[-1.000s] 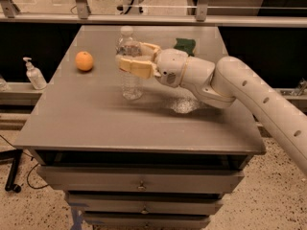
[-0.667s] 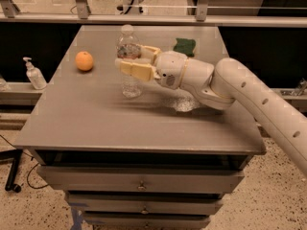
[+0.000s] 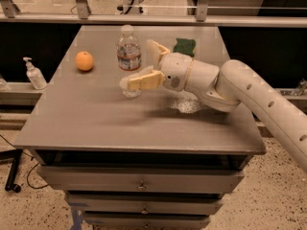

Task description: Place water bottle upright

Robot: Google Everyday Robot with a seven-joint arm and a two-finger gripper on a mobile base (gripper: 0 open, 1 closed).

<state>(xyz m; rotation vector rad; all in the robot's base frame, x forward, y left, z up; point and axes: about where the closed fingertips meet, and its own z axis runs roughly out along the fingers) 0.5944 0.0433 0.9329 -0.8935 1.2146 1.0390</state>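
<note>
Item: one clear ribbed plastic water bottle point(image 3: 128, 51) with a white cap and a red, white and blue label band; it stood upright on the flat grey table top point(image 3: 86, 121), toward the far middle, base down and cap up.

Item: one white, segmented robot arm point(image 3: 261, 97); it entered from the lower right, rose over the right edge of the table and lay nearly level across it, ending in a rounded white wrist housing point(image 3: 184, 75) that pointed left at the bottle.

Item: one two-finger gripper point(image 3: 136, 63) with cream-coloured fingers; the fingers were spread wide and released; the nearer finger point(image 3: 144, 80) reached leftward across the front of the bottle's lower part; the farther finger point(image 3: 157, 49) angled up and away on the bottle's right, apart from it; whether the nearer finger touched the bottle could not be told.

Item: one round orange fruit point(image 3: 84, 61); it sat on the table to the left of the bottle, near but not touching.

Item: one green sponge point(image 3: 184, 46); it lay at the far right of the table, behind the wrist.

Item: one small white pump-dispenser bottle point(image 3: 33, 74); it stood upright on a ledge off the table's left side.

Item: grey drawers point(image 3: 139, 178) stacked beneath the table top, all closed.
</note>
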